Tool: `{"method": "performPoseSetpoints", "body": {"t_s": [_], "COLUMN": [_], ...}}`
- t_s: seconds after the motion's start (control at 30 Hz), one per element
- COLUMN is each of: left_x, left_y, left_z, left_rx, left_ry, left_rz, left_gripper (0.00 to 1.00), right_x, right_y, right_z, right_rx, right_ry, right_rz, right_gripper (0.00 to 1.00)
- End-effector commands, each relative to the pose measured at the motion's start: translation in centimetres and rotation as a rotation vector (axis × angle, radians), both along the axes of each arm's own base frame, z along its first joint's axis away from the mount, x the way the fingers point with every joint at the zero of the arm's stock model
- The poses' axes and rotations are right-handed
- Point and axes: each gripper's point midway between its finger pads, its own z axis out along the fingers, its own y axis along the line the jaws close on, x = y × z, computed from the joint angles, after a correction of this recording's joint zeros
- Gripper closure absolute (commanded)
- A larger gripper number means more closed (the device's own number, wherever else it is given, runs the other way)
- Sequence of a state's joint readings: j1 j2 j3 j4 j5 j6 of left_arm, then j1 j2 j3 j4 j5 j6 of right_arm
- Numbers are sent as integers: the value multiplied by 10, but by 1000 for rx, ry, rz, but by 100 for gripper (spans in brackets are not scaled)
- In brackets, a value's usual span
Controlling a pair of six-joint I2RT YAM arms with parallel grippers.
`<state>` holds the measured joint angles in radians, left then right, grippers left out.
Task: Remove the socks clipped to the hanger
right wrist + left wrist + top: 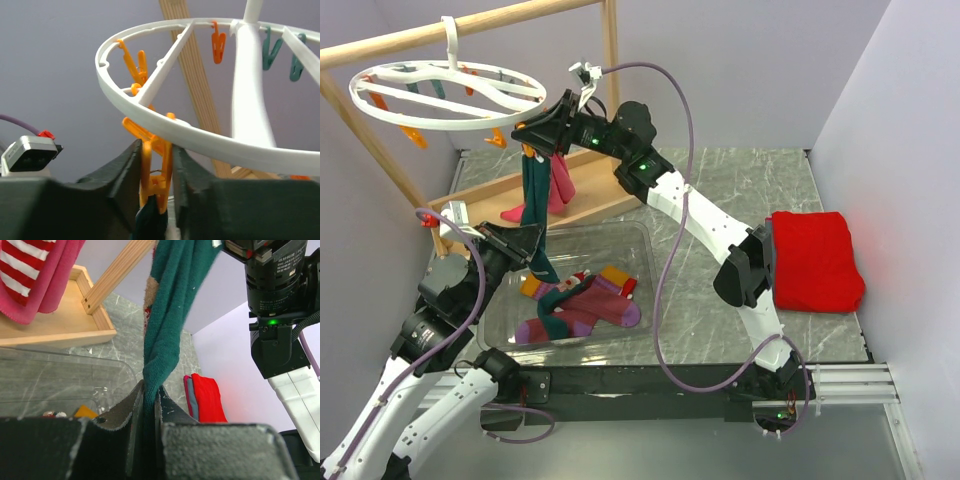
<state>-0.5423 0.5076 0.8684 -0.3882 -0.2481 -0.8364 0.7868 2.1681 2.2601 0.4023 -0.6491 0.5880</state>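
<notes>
The white round hanger (450,95) hangs by its hook from the wooden rail. My right gripper (538,135) is shut on an orange clip (156,172) under the ring (200,141), one finger on each clip handle. That clip holds the top of a dark teal sock (533,195), which also shows in the right wrist view (150,222). My left gripper (148,390) is shut on the lower part of the same teal sock (172,300), which hangs straight between the two grippers. A magenta pink sock (560,185) hangs beside it. A red-and-white striped sock (20,270) shows next to the pink one.
A clear plastic bin (640,238) below the hanger holds several loose socks (590,300). A wooden tray (600,185) and the wooden rail frame (470,25) stand behind it. A folded red cloth (815,260) lies at the right. Empty orange and teal clips (217,47) hang on the ring.
</notes>
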Motion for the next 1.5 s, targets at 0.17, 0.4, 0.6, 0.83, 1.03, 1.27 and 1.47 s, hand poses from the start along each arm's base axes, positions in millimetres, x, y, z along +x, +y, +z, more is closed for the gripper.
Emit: {"method": "performPoseSetpoints", "body": {"t_s": [0.17,0.4,0.6,0.83,1.03,1.27,1.47], "left_x": [-5,-2,15,39,26,-6,-11], "left_y": [-1,-7,0,6,2,16,14], "left_z": [2,-28,-46,-25,-31,-47,-68], "left_rx": [-14,5,62,150,114,46,49], "left_ry": [6,60,91,62,86,121,196], "left_rz": [-20,-31,43,121,72,67,54], "left_gripper": [86,86,87,89,90,87,85], "right_x": [-2,8,1,4,10,19,18], "right_y": [-13,-15,-20,-24,-26,-16,-23], "right_z": [38,40,48,39,28,12,8], "right_rx": [94,92,139,116,85,48,-7], "right_ry": [-62,7,210,371,343,332,337], "right_rz": [-3,-44,10,-12,-61,-62,-120], "right_gripper": [100,100,100,100,100,38,0]}}
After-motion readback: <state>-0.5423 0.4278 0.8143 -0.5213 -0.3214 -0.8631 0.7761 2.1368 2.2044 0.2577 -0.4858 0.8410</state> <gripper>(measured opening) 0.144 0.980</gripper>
